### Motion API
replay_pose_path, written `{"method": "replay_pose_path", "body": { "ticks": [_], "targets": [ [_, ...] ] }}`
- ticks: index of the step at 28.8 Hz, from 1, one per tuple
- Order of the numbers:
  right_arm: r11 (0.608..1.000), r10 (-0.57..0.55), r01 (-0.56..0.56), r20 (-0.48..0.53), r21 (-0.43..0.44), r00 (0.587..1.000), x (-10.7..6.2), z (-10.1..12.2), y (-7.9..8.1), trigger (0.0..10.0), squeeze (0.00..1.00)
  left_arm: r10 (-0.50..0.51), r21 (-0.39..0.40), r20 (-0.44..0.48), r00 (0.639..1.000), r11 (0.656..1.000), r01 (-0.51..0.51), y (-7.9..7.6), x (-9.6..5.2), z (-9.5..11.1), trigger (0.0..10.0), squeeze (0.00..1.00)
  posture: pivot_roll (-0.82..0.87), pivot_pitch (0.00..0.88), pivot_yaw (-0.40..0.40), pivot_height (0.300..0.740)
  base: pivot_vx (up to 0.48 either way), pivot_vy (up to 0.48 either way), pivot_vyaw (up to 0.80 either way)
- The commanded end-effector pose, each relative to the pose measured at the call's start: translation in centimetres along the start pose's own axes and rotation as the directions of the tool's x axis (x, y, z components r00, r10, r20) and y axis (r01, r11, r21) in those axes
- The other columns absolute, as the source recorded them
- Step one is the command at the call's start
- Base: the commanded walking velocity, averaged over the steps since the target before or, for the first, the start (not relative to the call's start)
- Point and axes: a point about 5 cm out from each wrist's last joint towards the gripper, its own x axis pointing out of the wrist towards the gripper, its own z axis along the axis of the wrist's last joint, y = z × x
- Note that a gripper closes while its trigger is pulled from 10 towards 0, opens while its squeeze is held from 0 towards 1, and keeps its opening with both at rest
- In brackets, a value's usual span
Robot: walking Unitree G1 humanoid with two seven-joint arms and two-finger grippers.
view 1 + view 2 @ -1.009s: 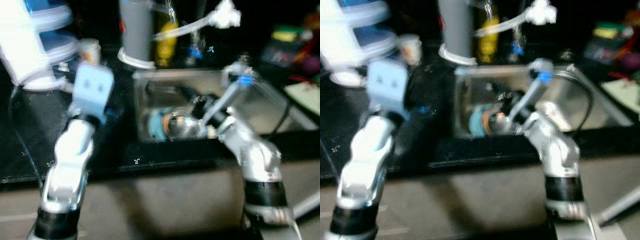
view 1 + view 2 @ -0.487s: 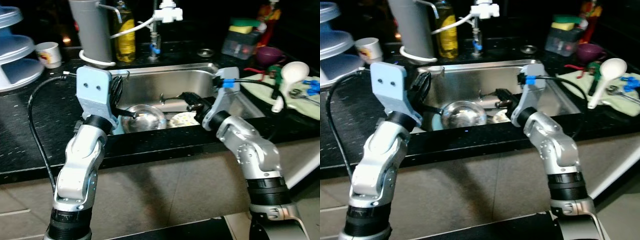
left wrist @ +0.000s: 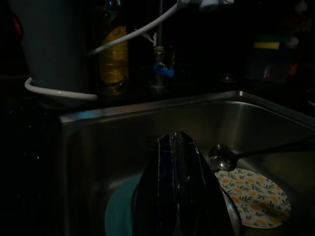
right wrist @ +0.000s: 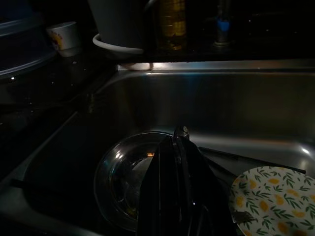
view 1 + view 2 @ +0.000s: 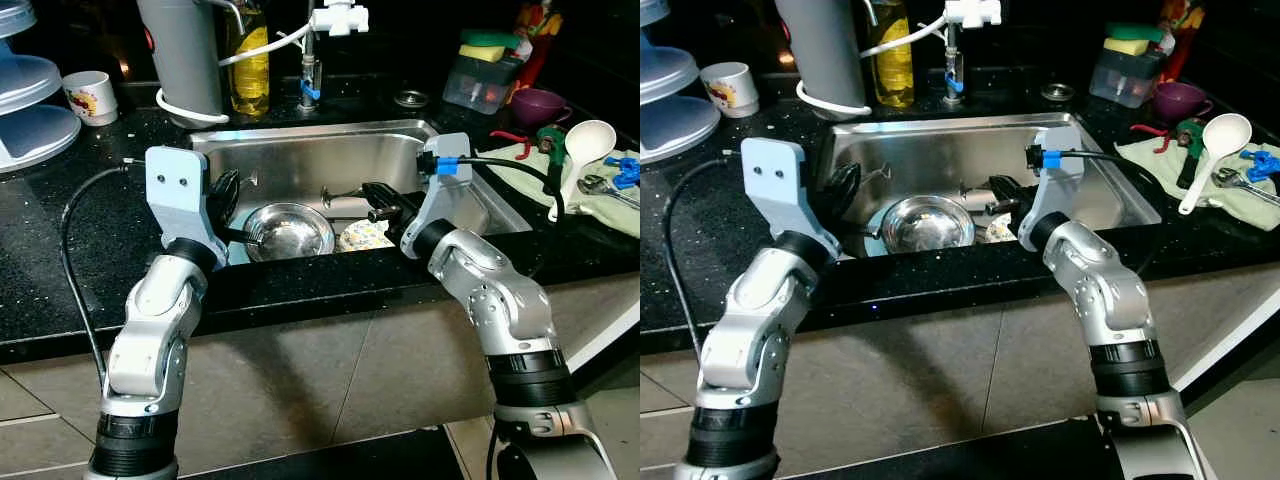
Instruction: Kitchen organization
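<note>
Stainless steel sink (image 5: 300, 150) sunk in my black table holds the round steel bowl (image 5: 290, 231) and yellow-flowered plate (image 5: 362, 236) awaiting sorting — so I poise my left end effector (image 5: 226, 195) and right end effector (image 5: 380, 200) above them, both pressed together, the right one holding a metal spoon.
</note>
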Motion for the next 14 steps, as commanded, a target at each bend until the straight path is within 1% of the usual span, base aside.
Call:
{"method": "replay_pose_path", "body": {
  "ticks": [1, 3, 7, 10, 11, 12, 13, 14],
  "targets": [
    [1.000, -0.004, 0.004, -0.001, -0.006, 1.000, 0.1, -0.2, 0.0, 10.0, 0.00, -0.016, -0.015, -0.020, 1.000, 1.000, 0.016, -0.1, 0.0, -0.3, 10.0, 0.00, 0.01, 0.000, -0.031, 0.740, 0.000, -0.469, 0.00],
    [1.000, -0.004, 0.004, -0.001, -0.007, 1.000, 0.1, -0.2, 0.0, 10.0, 0.00, -0.017, -0.022, -0.019, 1.000, 1.000, 0.017, -0.1, 0.1, -0.3, 10.0, 0.00, 0.01, 0.000, -0.031, 0.740, 0.000, -0.469, 0.00],
    [1.000, 0.000, 0.000, -0.009, -0.029, 1.000, 0.4, -0.3, 0.3, 10.0, 0.00, -0.031, -0.052, -0.017, 0.999, 0.998, 0.030, -0.1, 0.2, -0.3, 10.0, 0.00, 0.01, 0.000, -0.033, 0.740, 0.000, 0.000, 0.00],
    [0.997, 0.000, -0.002, -0.033, -0.072, 0.999, 0.5, -0.5, 0.5, 10.0, 0.00, -0.022, -0.083, -0.041, 0.999, 0.996, 0.018, 0.1, 0.3, -0.9, 10.0, 0.00, 0.01, 0.000, -0.031, 0.740, 0.000, 0.000, 0.00],
    [0.997, 0.000, -0.002, -0.033, -0.072, 0.999, 0.5, -0.5, 0.5, 10.0, 0.00, -0.022, -0.083, -0.041, 0.999, 0.996, 0.018, 0.1, 0.3, -0.9, 10.0, 0.00, 0.01, 0.000, -0.031, 0.740, 0.000, 0.000, 0.00],
    [0.997, -0.003, -0.001, -0.038, -0.082, 0.999, 0.4, -0.6, 0.5, 10.0, 0.00, -0.012, -0.103, -0.060, 0.998, 0.995, 0.006, 0.3, 0.3, -1.2, 10.0, 0.00, 0.01, 0.000, -0.030, 0.740, 0.000, 0.000, 0.00],
    [0.997, -0.004, 0.001, -0.039, -0.079, 0.999, 0.4, -0.5, 0.6, 10.0, 0.00, 0.004, -0.142, -0.081, 0.997, 0.990, -0.016, 0.5, 0.3, -1.6, 10.0, 0.00, 0.01, 0.000, -0.029, 0.740, 0.000, 0.000, 0.00],
    [0.997, -0.004, 0.001, -0.039, -0.079, 0.999, 0.4, -0.5, 0.6, 10.0, 0.00, 0.004, -0.142, -0.081, 0.997, 0.990, -0.016, 0.5, 0.3, -1.6, 10.0, 0.00, 0.01, 0.000, -0.029, 0.740, 0.000, 0.000, 0.00]
  ]
}}
